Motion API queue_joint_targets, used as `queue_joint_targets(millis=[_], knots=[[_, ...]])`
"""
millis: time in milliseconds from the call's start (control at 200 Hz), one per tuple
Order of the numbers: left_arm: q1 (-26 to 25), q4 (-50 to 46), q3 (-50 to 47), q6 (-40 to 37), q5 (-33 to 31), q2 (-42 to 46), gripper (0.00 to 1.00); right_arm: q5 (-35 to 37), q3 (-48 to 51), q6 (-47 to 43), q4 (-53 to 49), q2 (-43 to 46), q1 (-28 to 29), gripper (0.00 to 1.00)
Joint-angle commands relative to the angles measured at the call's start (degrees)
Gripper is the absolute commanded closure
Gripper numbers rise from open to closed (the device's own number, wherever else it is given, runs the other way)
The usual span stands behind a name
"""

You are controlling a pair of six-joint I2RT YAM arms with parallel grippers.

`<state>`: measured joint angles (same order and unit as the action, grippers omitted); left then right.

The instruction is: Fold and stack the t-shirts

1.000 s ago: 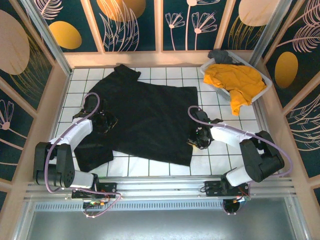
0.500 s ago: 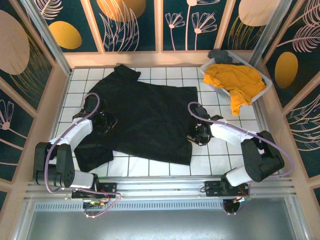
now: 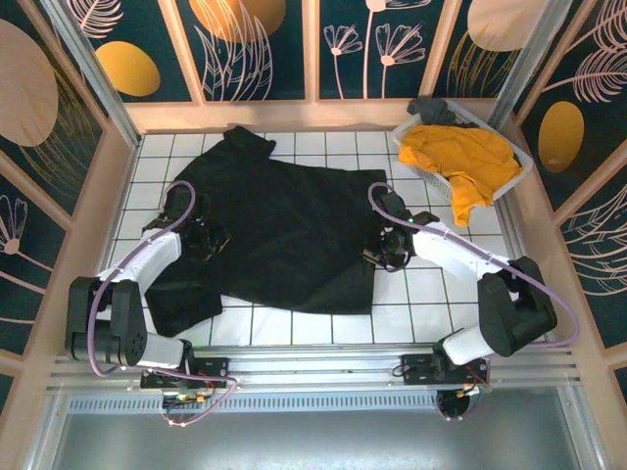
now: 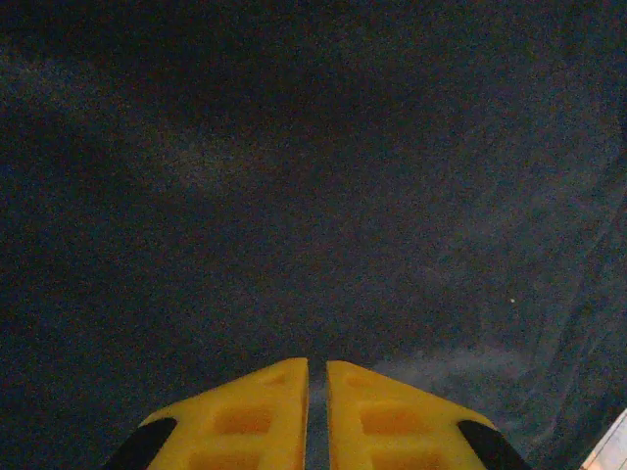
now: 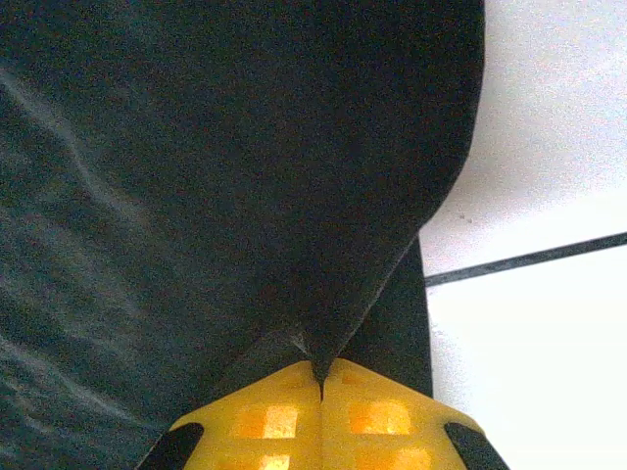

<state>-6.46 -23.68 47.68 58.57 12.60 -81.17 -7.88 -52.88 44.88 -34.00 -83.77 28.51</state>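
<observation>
A large black t-shirt [image 3: 284,225] lies spread on the white tiled floor [image 3: 431,294]. My left gripper [image 3: 204,240] hovers just above the shirt's left side, by the sleeve. In the left wrist view its yellow fingers [image 4: 255,411] stand a thin slit apart, with dark cloth [image 4: 294,176] in the slit and all around the left gripper [image 4: 316,362]. My right gripper [image 3: 380,255] sits at the shirt's right edge. In the right wrist view the right gripper [image 5: 321,364] is shut on a pinched fold of black cloth [image 5: 216,147]. The mustard-yellow t-shirt [image 3: 460,157] lies heaped in the basket.
The white lattice basket [image 3: 411,157] stands in the far right corner, with the yellow shirt hanging over its near rim. Wooden walls enclose the floor on three sides. Bare tiles [image 5: 549,147] lie to the right of the black shirt and along the near edge.
My right gripper has shut on the shirt's right edge and moved away from the near edge, drawing the near right corner inward. The left arm has barely moved.
</observation>
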Motion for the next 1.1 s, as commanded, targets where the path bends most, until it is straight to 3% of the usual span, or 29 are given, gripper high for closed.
queue_joint_targets(millis=[0,455,781,1091], knots=[[-0.31,-1.96,1.76,-1.18,-1.3,-0.53,0.86,2.07,-2.35,-1.58,-2.22,-1.33,-0.93,1.0],[-0.31,-6.38,3.61,-3.06,-7.11,0.83,0.86,3.97,-1.62,-5.41,-1.41,-2.37,-6.72,1.0],[0.29,-10.77,4.86,-4.63,-14.8,1.69,0.84,5.15,-2.05,-7.11,-1.4,-3.63,-9.07,1.0],[2.72,-10.81,3.72,-5.68,-15.93,1.89,0.83,5.74,-7.41,-11.17,-0.64,-8.76,-12.47,1.0]])
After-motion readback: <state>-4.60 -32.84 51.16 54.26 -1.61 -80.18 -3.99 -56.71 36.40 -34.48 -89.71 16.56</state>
